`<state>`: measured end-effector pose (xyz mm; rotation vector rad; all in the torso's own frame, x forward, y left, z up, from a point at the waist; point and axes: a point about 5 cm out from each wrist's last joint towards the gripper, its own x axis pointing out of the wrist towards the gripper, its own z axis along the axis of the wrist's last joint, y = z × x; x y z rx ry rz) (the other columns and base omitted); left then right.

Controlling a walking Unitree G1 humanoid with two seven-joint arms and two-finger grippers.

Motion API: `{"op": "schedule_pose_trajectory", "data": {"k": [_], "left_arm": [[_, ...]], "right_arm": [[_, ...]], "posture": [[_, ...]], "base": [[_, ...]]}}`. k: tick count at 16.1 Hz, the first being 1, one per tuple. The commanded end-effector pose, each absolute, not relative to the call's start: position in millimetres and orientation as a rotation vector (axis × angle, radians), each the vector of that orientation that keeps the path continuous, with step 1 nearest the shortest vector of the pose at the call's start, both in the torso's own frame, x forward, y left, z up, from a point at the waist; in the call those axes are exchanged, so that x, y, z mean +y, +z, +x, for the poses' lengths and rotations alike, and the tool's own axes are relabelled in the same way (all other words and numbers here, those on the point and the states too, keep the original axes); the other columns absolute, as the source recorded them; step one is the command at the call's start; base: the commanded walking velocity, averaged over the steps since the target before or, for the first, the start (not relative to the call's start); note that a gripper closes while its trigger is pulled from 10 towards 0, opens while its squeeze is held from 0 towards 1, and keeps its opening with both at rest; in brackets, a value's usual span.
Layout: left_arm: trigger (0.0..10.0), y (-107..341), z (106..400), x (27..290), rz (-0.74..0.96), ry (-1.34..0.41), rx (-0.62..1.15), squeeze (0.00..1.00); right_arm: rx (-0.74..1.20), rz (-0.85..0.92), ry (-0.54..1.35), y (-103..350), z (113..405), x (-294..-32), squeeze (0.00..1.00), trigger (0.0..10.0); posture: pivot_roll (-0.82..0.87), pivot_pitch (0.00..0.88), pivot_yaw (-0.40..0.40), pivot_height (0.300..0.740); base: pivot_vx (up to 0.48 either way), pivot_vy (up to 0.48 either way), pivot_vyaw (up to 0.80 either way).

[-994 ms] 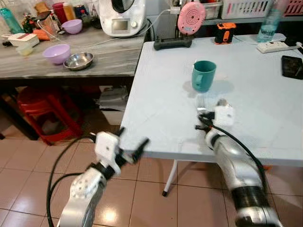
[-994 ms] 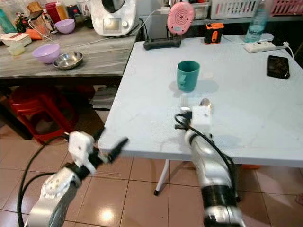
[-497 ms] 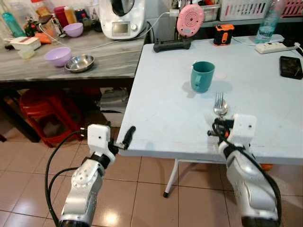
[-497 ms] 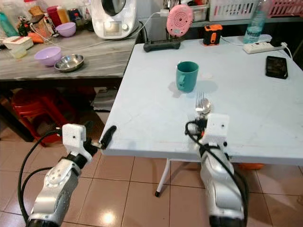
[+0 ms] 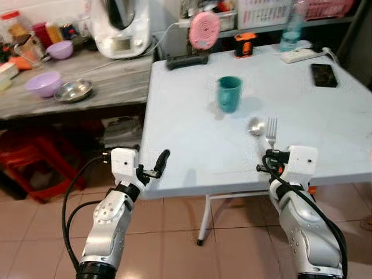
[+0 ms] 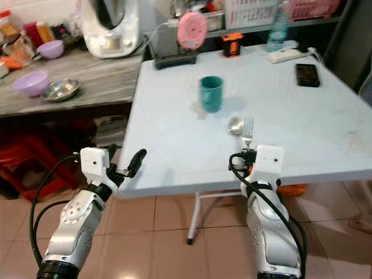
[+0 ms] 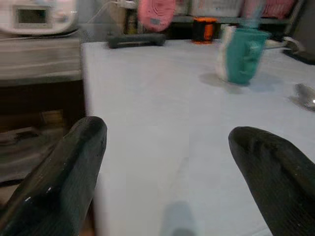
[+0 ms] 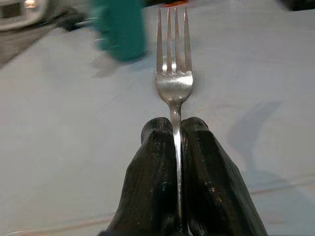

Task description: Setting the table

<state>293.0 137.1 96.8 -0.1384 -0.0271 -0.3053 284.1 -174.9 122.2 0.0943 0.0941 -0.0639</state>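
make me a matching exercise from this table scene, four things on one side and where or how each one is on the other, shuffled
Things:
1. fork
2. teal mug
3. spoon
4. left gripper

States:
A. open, at the table's near edge
B. lying on the table beside the fork
C. clamped by its handle in the right gripper
D. upright near the table's middle

Pairs: 1-C, 2-D, 3-B, 4-A

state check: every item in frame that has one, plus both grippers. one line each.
fork: clamped by the handle in the right gripper, tines pointing to the right of the mug
spoon: lying flat on the table, beside the fork's tines
mug: upright, free, behind the cutlery
phone: lying flat, screen dark
steel bowl: upright on the counter
left gripper: open, holding nothing, at the table's near edge
right gripper: shut on the fork
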Motion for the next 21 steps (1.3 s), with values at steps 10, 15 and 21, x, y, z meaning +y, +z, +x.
{"op": "schedule_pose_trajectory", "data": {"k": [10, 15, 21], "left_arm": [[10.0, 94.4, 293.9, 147.8, -0.131, -0.267, -0.019, 0.0], [10.0, 94.3, 295.6, 146.3, -0.138, -0.261, -0.018, 0.0], [10.0, 93.7, 294.9, 145.5, -0.137, -0.264, -0.014, 0.0]], "right_arm": [[0.053, 0.128, -0.042, 130.7, 287.5, -165.2, 0.0, 10.0], [0.05, 0.133, -0.043, 130.9, 288.0, -166.0, 0.0, 10.0], [0.049, 0.139, -0.044, 130.4, 287.6, -164.6, 0.0, 10.0]], "posture": [[-0.07, 0.0, 0.145, 0.74], [-0.08, 0.0, 0.145, 0.74], [-0.08, 0.0, 0.146, 0.74]], "base": [[0.0, 0.364, 0.0], [0.0, 0.392, 0.0], [0.0, 0.391, -0.47]]}}
